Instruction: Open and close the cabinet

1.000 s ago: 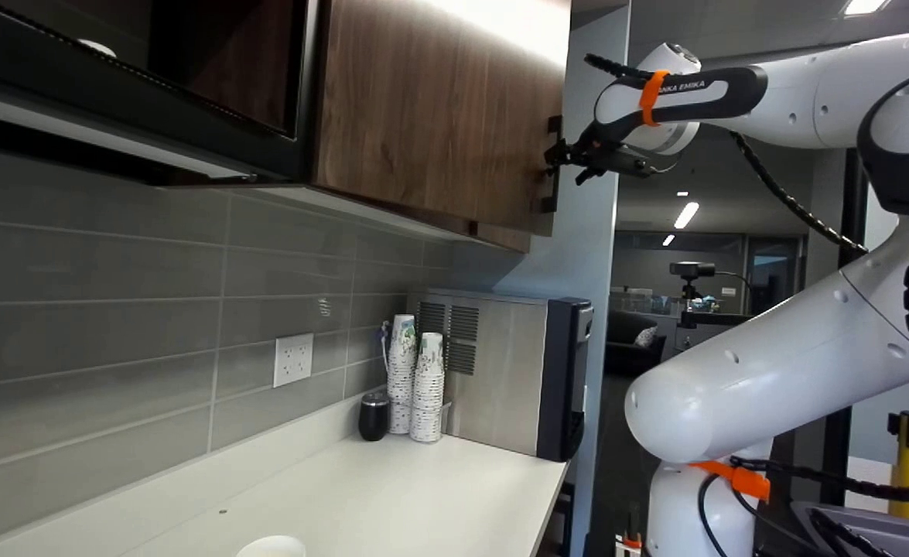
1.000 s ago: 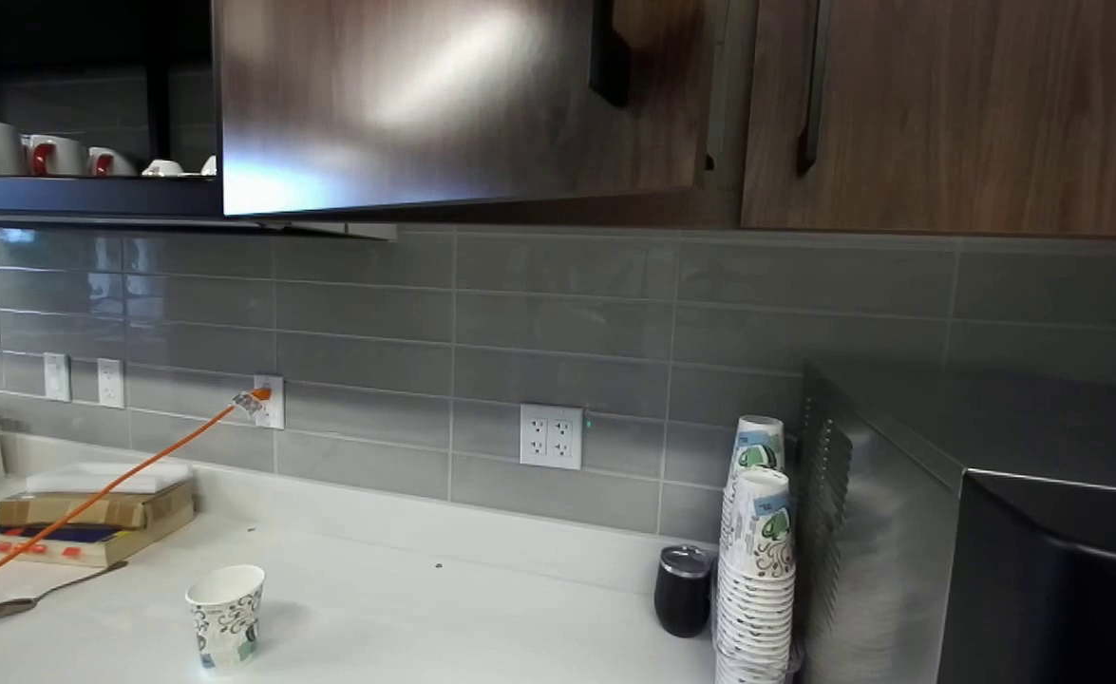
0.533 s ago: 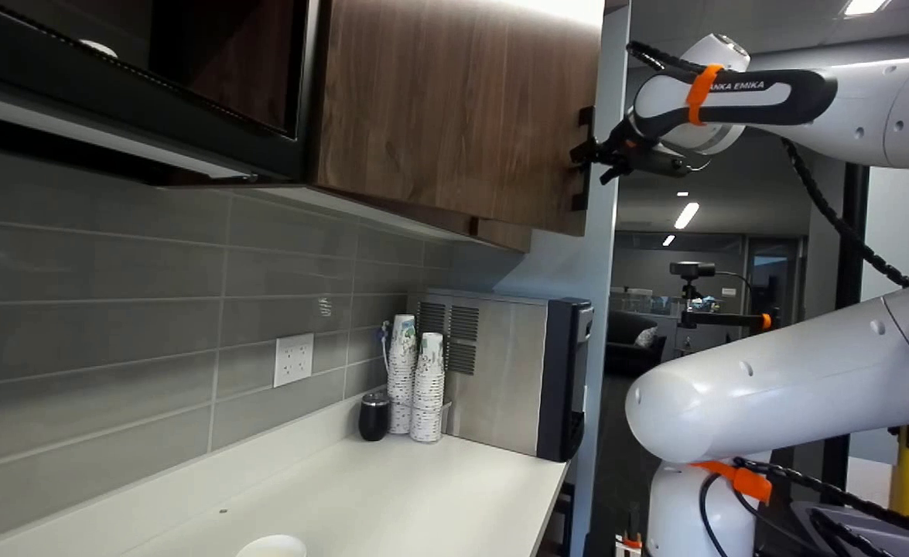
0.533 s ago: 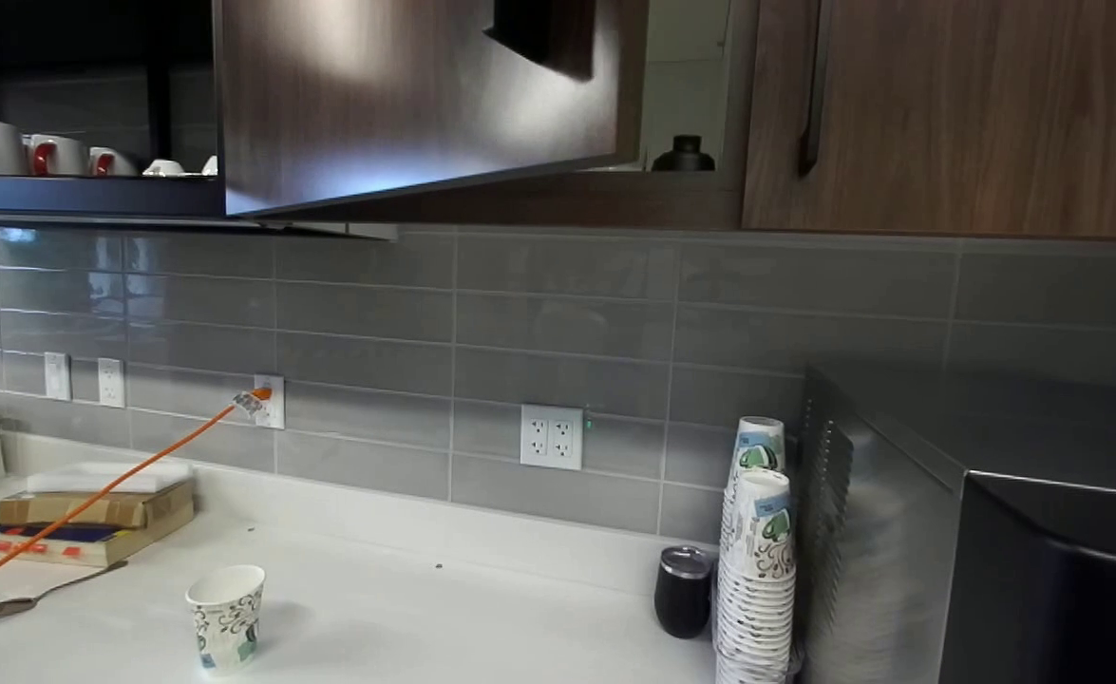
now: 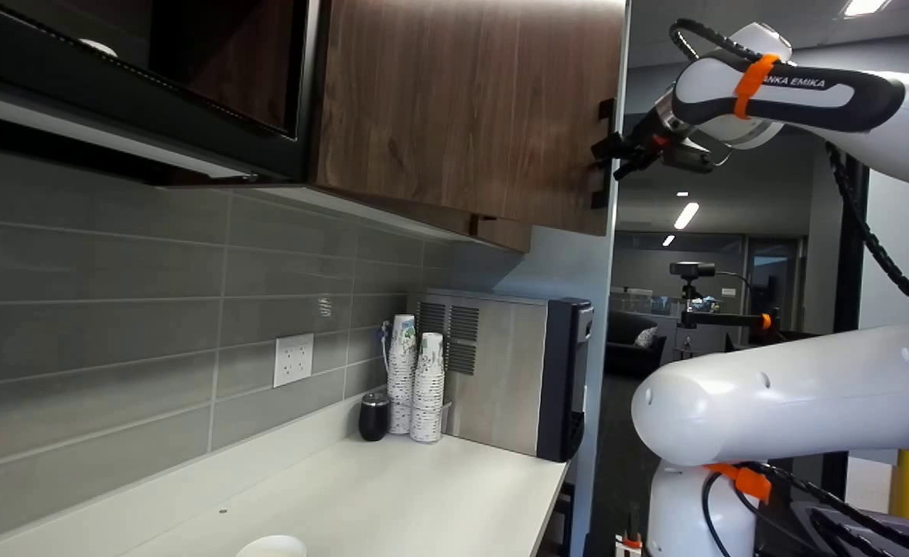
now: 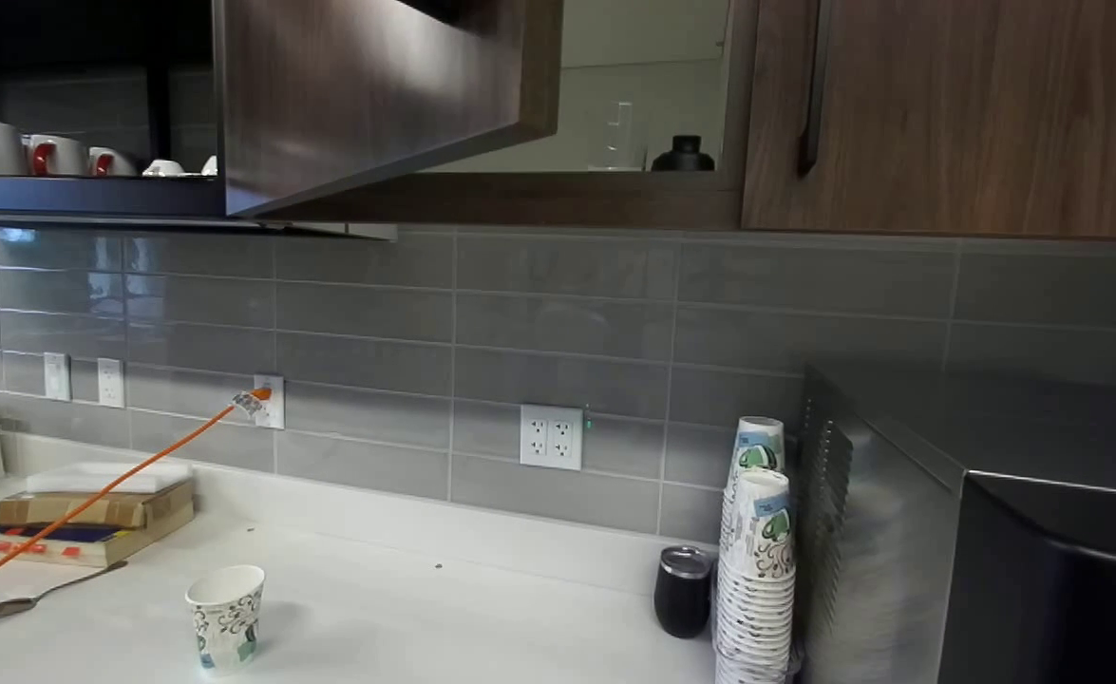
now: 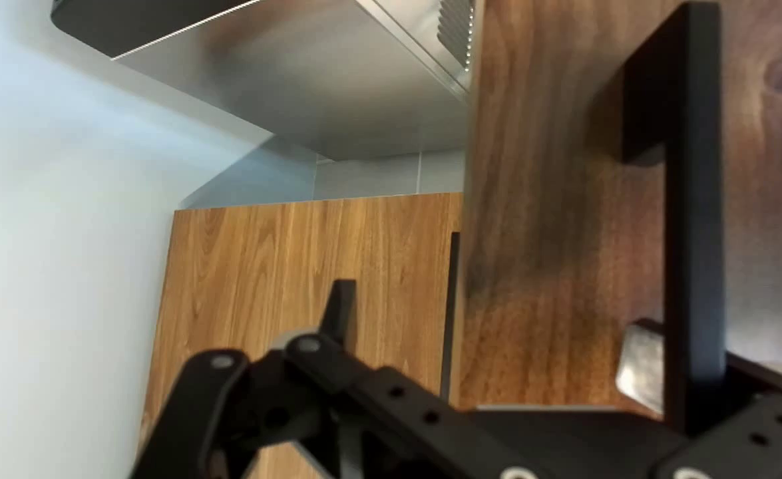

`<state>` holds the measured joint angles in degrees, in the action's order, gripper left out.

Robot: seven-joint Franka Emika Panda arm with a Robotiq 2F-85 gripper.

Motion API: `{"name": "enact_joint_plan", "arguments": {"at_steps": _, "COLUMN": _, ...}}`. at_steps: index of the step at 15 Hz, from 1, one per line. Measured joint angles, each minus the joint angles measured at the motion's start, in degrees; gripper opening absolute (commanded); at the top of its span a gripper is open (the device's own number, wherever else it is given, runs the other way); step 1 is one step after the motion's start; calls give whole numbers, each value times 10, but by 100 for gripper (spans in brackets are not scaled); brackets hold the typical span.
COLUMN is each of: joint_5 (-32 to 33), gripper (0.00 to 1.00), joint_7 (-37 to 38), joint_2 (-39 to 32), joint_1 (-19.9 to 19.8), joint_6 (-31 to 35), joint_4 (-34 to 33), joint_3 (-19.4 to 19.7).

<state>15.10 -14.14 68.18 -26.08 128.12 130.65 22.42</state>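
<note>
The cabinet's dark-brown wood-grain door stands partly open in both exterior views. Part of the pale inside shows past its edge. Its black handle runs down the right of the wrist view. In an exterior view the handle is partly covered by my gripper. In the wrist view my gripper has its jaws wide apart. One finger is hooked between the handle bar and the door. The opposite finger is out past the door's free edge.
A shut neighbouring cabinet door is beside the opening. A black bottle stands inside. Below are a steel machine, stacked paper cups, a black tumbler and a single cup on the counter. A pale wall panel is near the gripper.
The door has swung further open, and more of the inside shows. My gripper and arm have moved back away from the cabinet, along with the handle.
</note>
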Motion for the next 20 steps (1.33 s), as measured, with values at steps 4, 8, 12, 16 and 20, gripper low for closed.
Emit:
{"name": "enact_joint_plan", "arguments": {"at_steps": 4, "joint_5": 0, "gripper": 100, "joint_7": -47, "joint_2": 40, "joint_1": 40, "joint_6": -63, "joint_4": -13, "joint_3": 13}}
{"name": "enact_joint_plan", "arguments": {"at_steps": 8, "joint_5": 4, "gripper": 100, "joint_7": -89, "joint_2": 79, "joint_1": 77, "joint_6": -148, "joint_4": -20, "joint_3": 25}}
{"name": "enact_joint_plan", "arguments": {"at_steps": 12, "joint_5": 9, "gripper": 100, "joint_7": -114, "joint_2": 107, "joint_1": 111, "joint_6": -212, "joint_4": -27, "joint_3": 34}}
{"name": "enact_joint_plan", "arguments": {"at_steps": 16, "joint_5": 18, "gripper": 100, "joint_7": -145, "joint_2": 137, "joint_1": 141, "joint_6": -291, "joint_4": -34, "joint_3": 41}}
{"name": "enact_joint_plan", "arguments": {"at_steps": 20, "joint_5": 27, "gripper": 100, "joint_7": -161, "joint_2": 166, "joint_1": 166, "joint_6": -341, "joint_4": -35, "joint_3": 45}}
